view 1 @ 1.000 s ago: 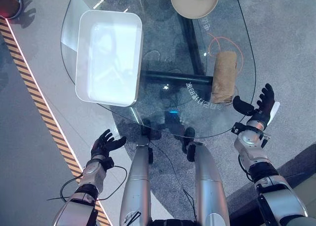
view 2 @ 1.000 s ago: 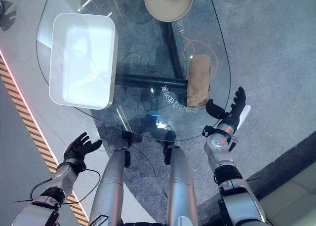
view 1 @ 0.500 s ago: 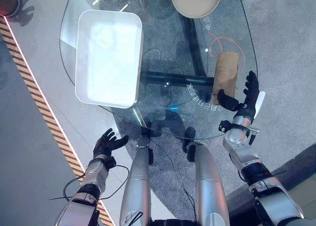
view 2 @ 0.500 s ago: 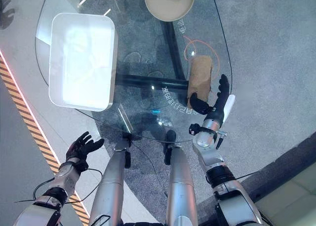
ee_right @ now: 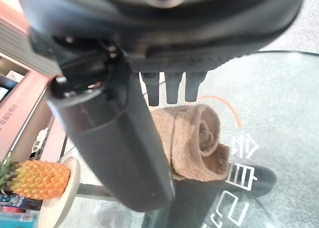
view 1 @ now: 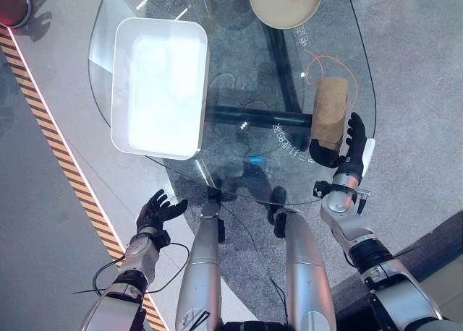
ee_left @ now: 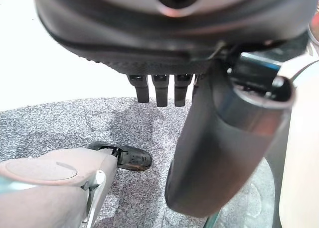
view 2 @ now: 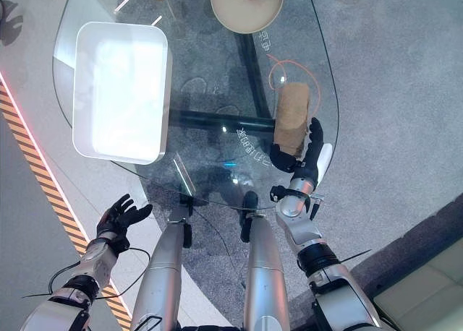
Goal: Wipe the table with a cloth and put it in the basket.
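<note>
A rolled tan-brown cloth (view 1: 330, 113) lies on the round clear glass table (view 1: 246, 78), close to its right rim, its length running away from the robot. The robot's right hand (view 1: 346, 149) stands at the cloth's near end, right at the table's edge; its fingers are straight and spread, the thumb reaching toward the roll's near end and the other fingers rising along its outer side. From the wrist camera the roll's spiral end (ee_right: 199, 138) shows just past the fingertips (ee_right: 172, 91), and I cannot tell whether anything touches it.

A thin orange loop of cord (view 1: 324, 60) rings the cloth's far end. A white rectangular plastic basket (view 1: 159, 85) sits on the table's left side, its near left corner hanging over the rim. A wide stretch of bare glass separates basket and cloth. A beige round plate (view 1: 284, 2) holding a pineapple (ee_right: 37, 180) stands at the far edge.

The left hand (view 1: 155, 212) hangs low off the table's near left, over the floor beside the yellow-and-black striped floor tape (view 1: 65, 172), fingers loosely open and holding nothing.
</note>
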Controlling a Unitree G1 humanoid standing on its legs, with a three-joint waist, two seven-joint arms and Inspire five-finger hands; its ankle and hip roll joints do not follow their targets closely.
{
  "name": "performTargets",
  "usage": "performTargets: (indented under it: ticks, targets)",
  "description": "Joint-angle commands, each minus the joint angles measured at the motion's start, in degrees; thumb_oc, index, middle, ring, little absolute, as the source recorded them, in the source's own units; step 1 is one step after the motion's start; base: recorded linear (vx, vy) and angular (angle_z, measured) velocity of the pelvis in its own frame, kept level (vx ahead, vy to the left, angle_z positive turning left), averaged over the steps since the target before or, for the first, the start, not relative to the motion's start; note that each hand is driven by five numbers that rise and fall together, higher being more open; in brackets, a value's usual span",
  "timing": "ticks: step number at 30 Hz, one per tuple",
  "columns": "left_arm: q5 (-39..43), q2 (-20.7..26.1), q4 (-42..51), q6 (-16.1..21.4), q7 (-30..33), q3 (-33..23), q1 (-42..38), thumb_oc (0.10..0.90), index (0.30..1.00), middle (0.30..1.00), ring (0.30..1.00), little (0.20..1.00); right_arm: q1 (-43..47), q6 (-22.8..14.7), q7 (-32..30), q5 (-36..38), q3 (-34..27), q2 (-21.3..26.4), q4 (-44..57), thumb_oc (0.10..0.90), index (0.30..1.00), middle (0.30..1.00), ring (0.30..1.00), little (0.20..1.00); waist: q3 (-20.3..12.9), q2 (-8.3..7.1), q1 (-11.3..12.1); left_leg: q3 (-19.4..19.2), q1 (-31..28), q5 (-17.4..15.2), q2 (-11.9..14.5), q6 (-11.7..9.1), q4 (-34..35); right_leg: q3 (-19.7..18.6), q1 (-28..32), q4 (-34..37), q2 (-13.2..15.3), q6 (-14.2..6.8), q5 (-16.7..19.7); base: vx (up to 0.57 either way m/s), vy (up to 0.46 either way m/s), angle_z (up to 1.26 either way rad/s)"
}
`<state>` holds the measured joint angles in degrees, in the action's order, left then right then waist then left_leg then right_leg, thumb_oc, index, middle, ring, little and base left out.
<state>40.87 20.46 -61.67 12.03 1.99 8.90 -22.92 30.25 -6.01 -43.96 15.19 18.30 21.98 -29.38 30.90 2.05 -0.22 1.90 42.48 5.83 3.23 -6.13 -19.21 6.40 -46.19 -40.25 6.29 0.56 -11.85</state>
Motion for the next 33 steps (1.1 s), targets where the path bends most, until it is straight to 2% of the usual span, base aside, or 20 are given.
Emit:
performTargets:
  ticks: [1,7,22,33]
  targets:
    - [1.18,-1.08,1.53,1.06,2.01,0.88,2.80,0.800,0.900,0.900,0.900,0.900,1.34,-1.80,-2.15,-1.74,0.56,1.94,4.06,0.800,0.900,0.900,0.900,0.900,-1.11,1.43,-1.08,-4.15,-0.34,-8.17,-3.32,3.24,-7.95,-1.47,2.70,10.31,-1.94,-1.42,5.95,0.00,0.000,0.00]
    - [1.09,-1.30,1.24,0.77,2.13,1.25,2.39,0.800,0.900,0.900,0.900,0.900,3.14,-1.00,-1.38,-1.10,1.50,1.99,2.17,0.800,0.900,0.900,0.900,0.900,-1.11,1.80,-0.86,-4.20,-0.67,-8.04,-3.43,3.23,-7.75,-1.42,2.74,10.15,-1.90,-1.40,5.92,0.00,0.000,0.00]
    - [1.19,-2.01,0.18,0.02,1.77,2.25,0.73,0.800,0.900,0.900,0.900,0.900,8.51,5.91,-1.28,-1.98,4.02,2.15,-3.86,0.800,0.900,0.900,0.900,0.900,-1.11,2.77,-0.20,-4.42,-0.98,-7.98,-3.77,3.42,-7.68,-1.24,2.19,9.36,-1.62,-1.31,5.88,0.00,0.000,0.00]
    - [1.28,-2.15,-0.45,-0.44,1.97,3.21,-0.44,0.800,0.900,0.900,0.900,0.900,11.43,7.03,-0.73,-1.23,4.91,2.37,-10.46,0.800,0.900,0.900,0.900,0.900,-1.11,3.30,0.28,-4.30,-0.85,-7.97,-4.03,3.70,-7.48,-1.06,1.52,8.94,-1.71,-1.44,6.10,0.00,0.000,0.00]
